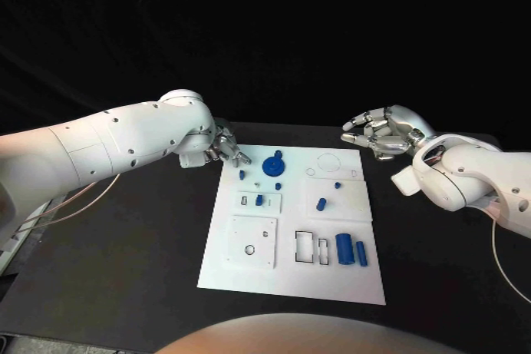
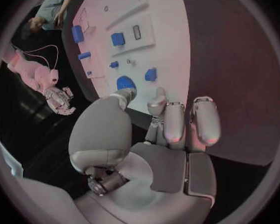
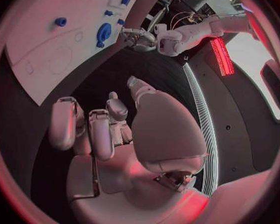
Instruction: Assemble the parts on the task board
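Cylinder (image 1: 345,249) lies lengthwise along task board (image 1: 290,281); left hand (image 1: 225,150) and right hand (image 1: 382,133) empty, fingers apart

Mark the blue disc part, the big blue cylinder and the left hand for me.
blue disc part (image 1: 273,167), head view, on its round face.
big blue cylinder (image 1: 345,249), head view, mid-length of its body.
left hand (image 1: 227,150), head view, middle of the hand, at the board's far-left corner.
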You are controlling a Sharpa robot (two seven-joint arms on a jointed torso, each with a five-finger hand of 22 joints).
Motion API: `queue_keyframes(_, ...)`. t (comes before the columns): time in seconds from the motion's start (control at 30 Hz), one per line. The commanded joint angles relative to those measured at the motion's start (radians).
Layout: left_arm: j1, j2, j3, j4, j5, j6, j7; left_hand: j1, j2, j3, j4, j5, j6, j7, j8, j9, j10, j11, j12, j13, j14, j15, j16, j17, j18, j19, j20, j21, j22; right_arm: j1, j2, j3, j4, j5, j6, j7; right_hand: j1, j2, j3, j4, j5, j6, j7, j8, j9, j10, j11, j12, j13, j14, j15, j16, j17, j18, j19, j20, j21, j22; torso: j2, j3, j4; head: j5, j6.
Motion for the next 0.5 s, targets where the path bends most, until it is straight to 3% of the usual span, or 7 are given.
queue_keyframes(0.03, -0.002, 0.007, -0.001, -0.007, -0.025, 0.044, 0.005, -0.009, 0.001, -0.007, -0.002, -0.005, 0.007, -0.003, 0.006, -0.001, 0.008, 0.001, 0.006, 0.001, 0.016, -0.004, 0.004, 0.0, -0.014, 0.008, -0.002, 0.004, 0.002, -0.001, 0.001, 0.0, 0.0, -0.008, 0.015, 0.004, 0.004, 0.0, 0.002, 0.006, 0.002, -0.006, -0.001, 0.005, -0.001, -0.004, 0.0, -0.005, 0.001, 0.046, -0.003, -0.004, 0.01, 0.017, -0.009, -0.001, -0.002, 0.025, -0.001, 0.0011, 0.0016, 0.001, -0.002)
queue_keyframes(0.5, -0.006, 0.009, -0.005, -0.007, -0.021, 0.074, 0.008, 0.01, 0.014, -0.008, -0.006, -0.006, 0.033, -0.016, 0.03, 0.003, 0.016, -0.009, 0.023, 0.015, 0.018, -0.011, 0.007, 0.003, -0.017, 0.018, -0.006, 0.016, 0.022, -0.001, 0.002, 0.0, 0.0, -0.008, 0.016, 0.004, 0.004, 0.001, 0.001, 0.007, 0.003, -0.006, -0.001, 0.005, -0.001, -0.004, 0.0, -0.006, 0.0, 0.046, -0.003, -0.005, 0.009, 0.017, -0.008, -0.001, -0.001, 0.026, -0.003, 0.0022, 0.0002, 0.005, -0.005)
